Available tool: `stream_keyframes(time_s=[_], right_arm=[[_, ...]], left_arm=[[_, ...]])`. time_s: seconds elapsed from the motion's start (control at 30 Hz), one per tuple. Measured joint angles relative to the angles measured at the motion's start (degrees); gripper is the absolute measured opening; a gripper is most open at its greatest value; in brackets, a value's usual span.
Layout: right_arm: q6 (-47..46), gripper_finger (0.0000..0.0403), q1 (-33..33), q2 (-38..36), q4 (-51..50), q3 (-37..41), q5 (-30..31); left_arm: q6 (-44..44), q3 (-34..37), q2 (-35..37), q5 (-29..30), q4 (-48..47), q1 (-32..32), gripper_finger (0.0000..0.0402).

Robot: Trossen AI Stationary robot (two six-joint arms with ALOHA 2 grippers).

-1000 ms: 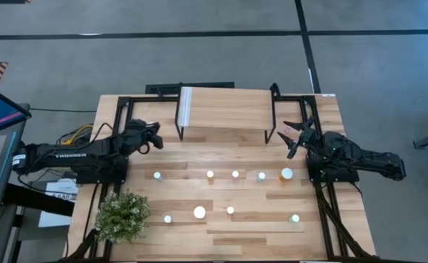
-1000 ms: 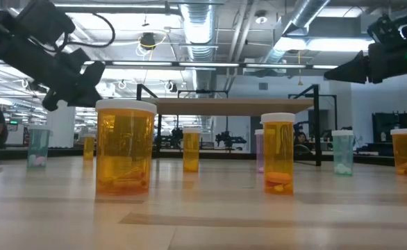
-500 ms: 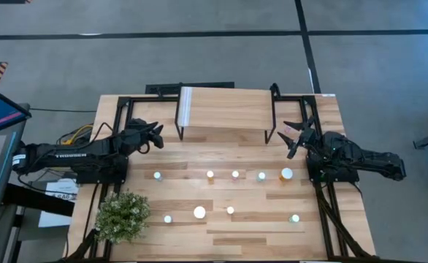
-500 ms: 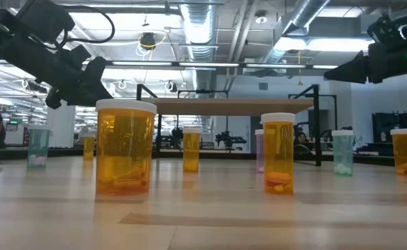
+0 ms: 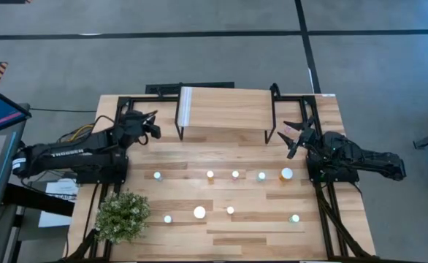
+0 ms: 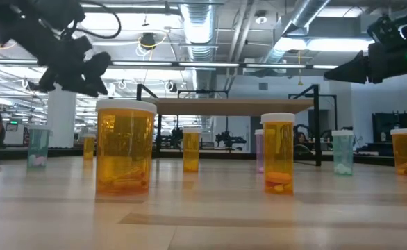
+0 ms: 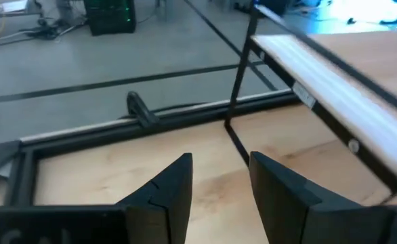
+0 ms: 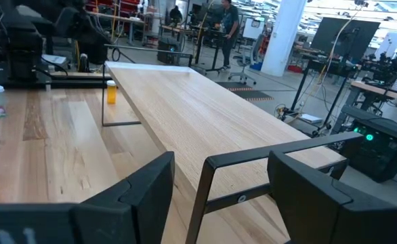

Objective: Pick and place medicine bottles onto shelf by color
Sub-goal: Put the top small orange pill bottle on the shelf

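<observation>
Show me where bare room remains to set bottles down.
The shelf top is wholly bare. Bare tabletop also lies between the shelf's legs and the bottle row. Crowded: that row and the front cluster beside the plant.

Wooden table [image 5: 221, 237] carrying shelf, bottles and plant

The shelf [image 5: 225, 107] is standing between the left gripper [image 5: 150, 126] and right gripper [image 5: 293, 138]; medicine bottles [image 5: 235, 174] are sitting nearer than both, a potted plant [image 5: 123, 214] in front of the left gripper.
</observation>
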State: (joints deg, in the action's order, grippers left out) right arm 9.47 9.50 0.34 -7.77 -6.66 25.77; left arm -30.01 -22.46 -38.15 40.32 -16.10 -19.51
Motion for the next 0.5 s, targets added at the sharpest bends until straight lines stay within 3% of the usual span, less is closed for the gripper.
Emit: stream_keyframes(time_s=[0.5], right_arm=[[0.0, 0.0260, 0.0, 0.0, 0.0, 0.0, 0.0]], left_arm=[[-4.8, -1.9, -14.5, -4.2, -3.3, 0.7, 0.0133]])
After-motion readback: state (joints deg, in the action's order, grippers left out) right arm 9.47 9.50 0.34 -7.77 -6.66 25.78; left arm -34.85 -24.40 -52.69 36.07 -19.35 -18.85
